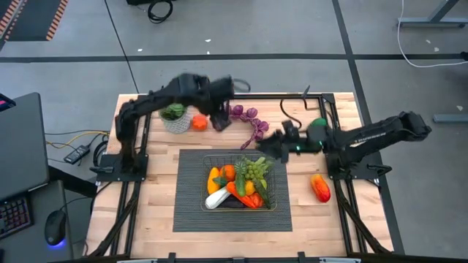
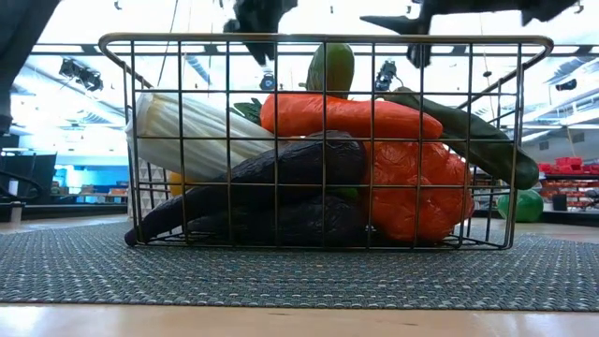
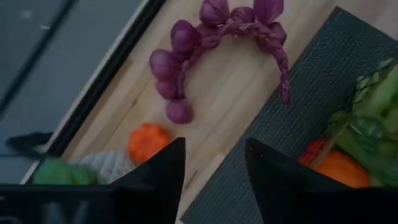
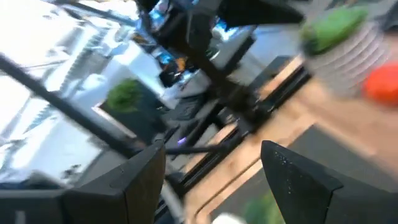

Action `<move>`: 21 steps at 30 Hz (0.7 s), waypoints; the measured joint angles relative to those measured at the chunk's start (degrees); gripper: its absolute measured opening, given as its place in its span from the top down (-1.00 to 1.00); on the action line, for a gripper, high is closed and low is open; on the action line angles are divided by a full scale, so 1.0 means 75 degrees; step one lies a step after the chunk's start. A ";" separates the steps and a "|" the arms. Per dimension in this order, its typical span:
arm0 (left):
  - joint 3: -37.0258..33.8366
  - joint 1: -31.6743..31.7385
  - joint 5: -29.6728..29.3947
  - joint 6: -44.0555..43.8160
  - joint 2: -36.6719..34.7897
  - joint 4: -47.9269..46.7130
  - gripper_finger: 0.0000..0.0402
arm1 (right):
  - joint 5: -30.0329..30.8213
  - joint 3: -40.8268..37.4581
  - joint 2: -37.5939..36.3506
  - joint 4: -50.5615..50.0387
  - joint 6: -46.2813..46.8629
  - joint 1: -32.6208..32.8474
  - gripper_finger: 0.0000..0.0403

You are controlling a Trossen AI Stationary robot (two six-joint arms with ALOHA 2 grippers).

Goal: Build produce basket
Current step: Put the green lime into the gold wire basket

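While both sets of jaws stand parted and empty, I judge the purple braided bunch (image 3: 211, 50), lying on the counter (image 1: 146, 212) just beyond the filled basket (image 1: 272, 204), light, limp and best pinched mid-strand.

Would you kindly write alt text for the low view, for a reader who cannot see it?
A wire basket on a dark woven mat fills the frame, holding a white leek, an orange carrot, a dark eggplant and an orange pepper. Dark robot parts hang above its rim.
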 joint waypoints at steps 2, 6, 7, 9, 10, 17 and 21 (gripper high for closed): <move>-0.0006 0.0525 0.0627 0.0642 0.0085 0.0225 0.10 | -0.0186 0.0458 0.0000 -0.0817 -0.0237 -0.0544 -0.33; -0.0006 0.1343 0.1103 0.1437 0.0086 0.0604 -0.06 | -0.0333 0.1534 0.0003 -0.3058 -0.1186 -0.1546 -0.33; -0.0006 0.1524 0.1167 0.1553 0.0086 0.0745 -0.12 | -0.0324 0.1822 0.0003 -0.3798 -0.1435 -0.1780 -0.33; -0.0006 0.1872 0.1379 0.1812 0.0086 0.1015 -0.25 | -0.0048 0.2338 0.0016 -0.5170 -0.1845 -0.2235 -0.33; -0.0006 0.2034 0.1528 0.1938 0.0086 0.1132 -0.31 | 0.0193 0.2554 0.0029 -0.5735 -0.2005 -0.2439 -0.33; -0.0006 0.2778 0.1723 0.2180 0.0153 0.1380 -0.68 | 0.0099 0.3096 0.0055 -0.8718 -0.1867 -0.4454 -0.44; -0.0006 0.2896 0.1729 0.2156 0.0150 0.1623 -0.75 | -0.0156 0.3096 0.0179 -1.0004 -0.1502 -0.5346 -0.61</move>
